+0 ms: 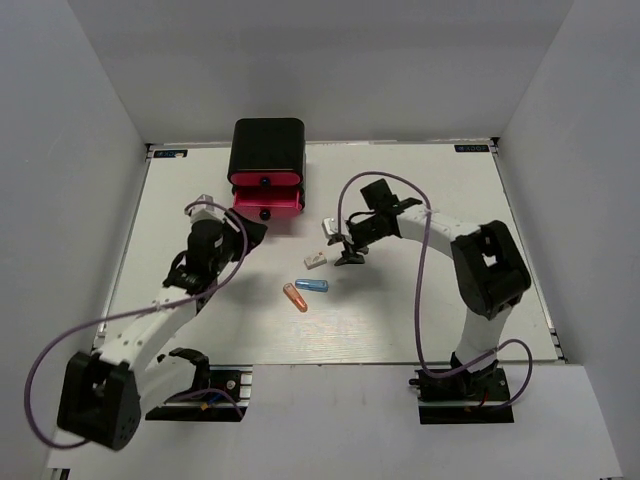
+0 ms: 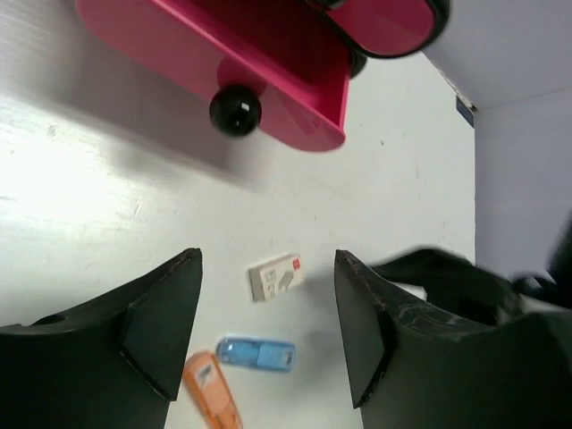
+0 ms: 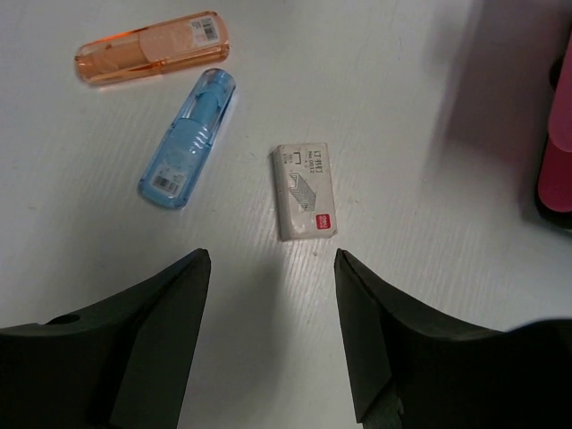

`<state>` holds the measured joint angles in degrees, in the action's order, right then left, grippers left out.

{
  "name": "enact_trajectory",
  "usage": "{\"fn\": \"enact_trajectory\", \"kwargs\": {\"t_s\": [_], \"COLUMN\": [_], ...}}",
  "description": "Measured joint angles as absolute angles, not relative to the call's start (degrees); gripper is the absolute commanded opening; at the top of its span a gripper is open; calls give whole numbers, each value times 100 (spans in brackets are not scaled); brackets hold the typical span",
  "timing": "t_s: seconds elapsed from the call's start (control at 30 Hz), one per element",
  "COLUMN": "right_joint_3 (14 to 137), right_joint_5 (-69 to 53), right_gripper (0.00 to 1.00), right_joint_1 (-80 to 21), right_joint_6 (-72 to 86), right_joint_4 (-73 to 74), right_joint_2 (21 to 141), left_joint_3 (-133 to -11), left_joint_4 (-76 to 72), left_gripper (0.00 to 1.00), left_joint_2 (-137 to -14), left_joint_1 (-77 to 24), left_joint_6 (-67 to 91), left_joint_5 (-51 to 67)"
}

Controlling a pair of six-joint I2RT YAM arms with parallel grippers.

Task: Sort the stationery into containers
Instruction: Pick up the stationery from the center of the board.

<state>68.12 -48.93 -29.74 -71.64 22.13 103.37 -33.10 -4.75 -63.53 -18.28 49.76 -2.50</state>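
Left gripper (image 2: 267,261): dark fingers (image 2: 156,308) fill the bottom of the left wrist view. Jaws spread, nothing between them. It hangs just in front of the drawers, above the table (image 1: 450,290).

Right gripper (image 3: 273,261): jaws likewise released and empty, hovering above the white block (image 3: 307,190), which lies flat just ahead of the fingertips.

Stationery, all on the tabletop near mid-table:
- White block, with a printed label, lies nearest the drawers but apart from them.
- Blue capsule (image 3: 188,138) lies just beside the block, toward the near edge, not touching it.
- Orange capsule (image 3: 152,47) lies next to the blue one, with a narrow gap.

Containers: black cabinet (image 1: 267,147) stands at the far edge, left of centre. Two pink-red drawers show in front of it. The lower drawer (image 2: 268,80) is pulled out furthest, its front rim and black knob (image 2: 235,110) facing the arms. Its inside is barely visible, so I cannot tell the contents.

Room: a bare white strip lies between the drawer front and the block. More open tabletop runs from the capsules to the near edge and out to the right edge. White walls (image 1: 60,150) close in the left, right and far sides. The two grippers are near each other, with the pieces between them.
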Motion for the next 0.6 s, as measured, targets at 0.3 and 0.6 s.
{"fn": "enact_trajectory", "kwargs": {"t_s": [0.3,0.6], "right_joint_3": [7837,8547], "right_joint_5": [-4320,-3957], "right_gripper": [65,52], "right_joint_1": [-3387,-3581], "right_joint_6": [-7262,-7435], "right_joint_4": [2451,2779], "right_joint_2": [11542,12151], "left_joint_3": [-2390,-2191], "left_joint_4": [858,1820], "left_gripper": [72,72], "left_joint_2": [-3911,-3085], "left_joint_1": [-1835,-1835], "left_joint_6": [4831,4928], "left_joint_5": [-226,-231]}}
